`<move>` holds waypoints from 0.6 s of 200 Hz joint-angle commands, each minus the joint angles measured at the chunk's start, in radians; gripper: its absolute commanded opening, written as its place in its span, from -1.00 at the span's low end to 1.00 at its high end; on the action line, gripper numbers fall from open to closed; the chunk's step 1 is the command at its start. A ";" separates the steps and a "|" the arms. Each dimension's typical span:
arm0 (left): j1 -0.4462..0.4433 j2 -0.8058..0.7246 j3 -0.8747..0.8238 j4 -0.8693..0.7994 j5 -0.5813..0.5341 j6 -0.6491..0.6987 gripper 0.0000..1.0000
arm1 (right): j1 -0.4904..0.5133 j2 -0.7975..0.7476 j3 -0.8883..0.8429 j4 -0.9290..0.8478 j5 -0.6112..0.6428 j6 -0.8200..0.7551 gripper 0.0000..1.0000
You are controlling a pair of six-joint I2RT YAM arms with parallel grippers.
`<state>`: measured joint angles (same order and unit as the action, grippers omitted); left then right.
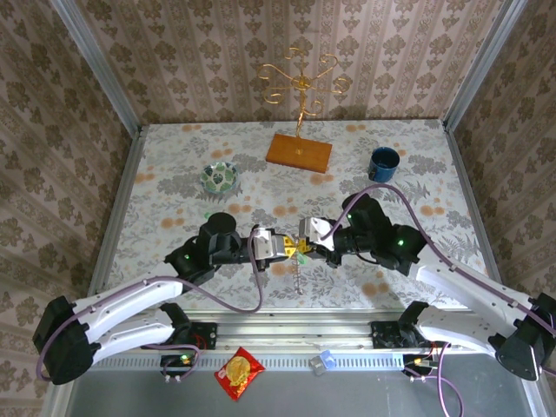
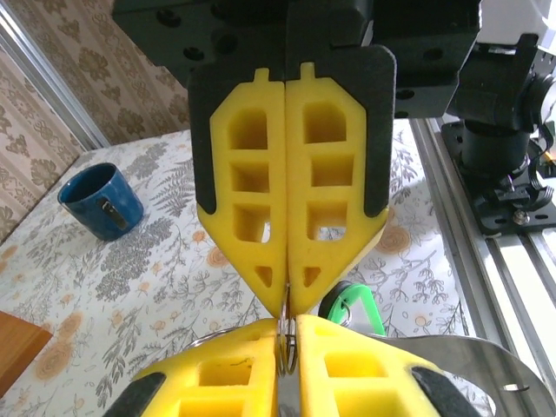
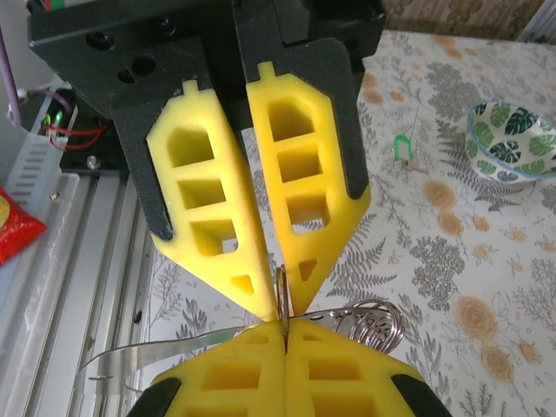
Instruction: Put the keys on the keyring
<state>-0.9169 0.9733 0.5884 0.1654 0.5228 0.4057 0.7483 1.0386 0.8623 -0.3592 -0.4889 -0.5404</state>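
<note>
**Both grippers pinched on the keyring, threading step in hand**

Farthest left, a loose green key (image 3: 401,148) lies on the table (image 1: 174,165) near the patterned bowl (image 3: 512,139), well apart from the work. My left gripper (image 1: 289,248) is closed, its pads clamping the thin wire of the keyring (image 3: 375,320). The ring sits mid-table, held between the two sets of tips, which meet nose to nose. My right gripper (image 2: 287,297) is squeezed tight on the same wire from the opposite side. Just beside its tips I see a second green key (image 2: 352,304); I cannot tell whether it is threaded on the ring or only lying behind it.

I judge this to be the threading step, with the ring braced from both sides. The next move calls for one arm to hold steady while the other works a key along the wire slowly, since so thin a ring could slip from foam pads.
</note>
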 commanded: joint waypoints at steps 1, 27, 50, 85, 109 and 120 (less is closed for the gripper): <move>-0.009 0.022 0.055 -0.077 -0.027 0.050 -0.77 | 0.030 0.026 0.070 -0.107 0.028 -0.079 -1.00; -0.010 0.037 0.078 -0.103 -0.027 0.062 -1.00 | 0.060 0.060 0.122 -0.165 0.040 -0.105 -1.00; -0.010 0.036 0.079 -0.115 -0.032 0.064 -1.00 | 0.048 0.030 0.096 -0.096 0.033 -0.051 -1.00; -0.010 0.001 0.023 0.004 -0.016 0.003 -1.00 | -0.012 -0.052 -0.039 0.102 0.010 0.105 -0.27; -0.010 -0.008 -0.011 0.078 -0.016 -0.039 -1.00 | -0.023 -0.076 -0.085 0.143 0.009 0.186 -0.23; -0.010 -0.008 -0.026 0.102 -0.021 -0.053 -1.00 | -0.022 -0.085 -0.100 0.147 0.010 0.217 -0.21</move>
<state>-0.9222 0.9905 0.5903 0.1444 0.5014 0.4095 0.7315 0.9764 0.7990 -0.2924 -0.4522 -0.4385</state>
